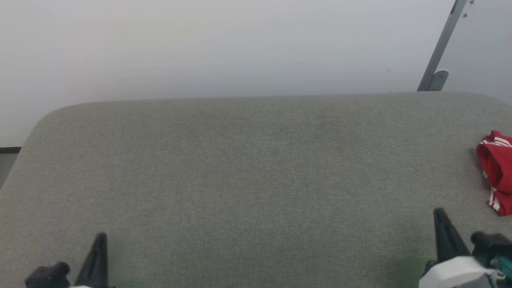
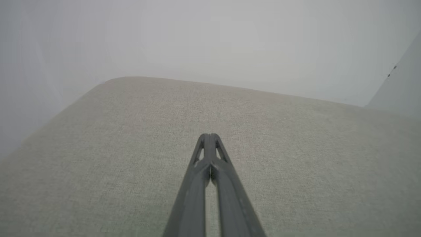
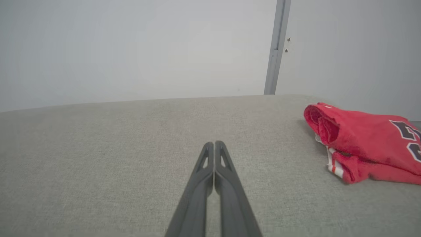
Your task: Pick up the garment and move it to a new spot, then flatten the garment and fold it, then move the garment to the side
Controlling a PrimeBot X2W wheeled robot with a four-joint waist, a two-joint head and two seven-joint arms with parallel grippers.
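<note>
At the near edge of the grey fabric-covered tabletop (image 1: 240, 168), the left gripper (image 2: 209, 137) and the right gripper (image 3: 214, 144) each have their jaws pressed together, pinching nothing. In the head view their bodies are cut off by the bottom of the frame. Farther out, at the right edge, the garment (image 3: 358, 138) lies in a folded red bundle. Its dark lettering is clipped by the frame and unreadable. Beyond the far edge stand a pale wall (image 1: 200, 44) and a grey metal post (image 1: 440, 48).
</note>
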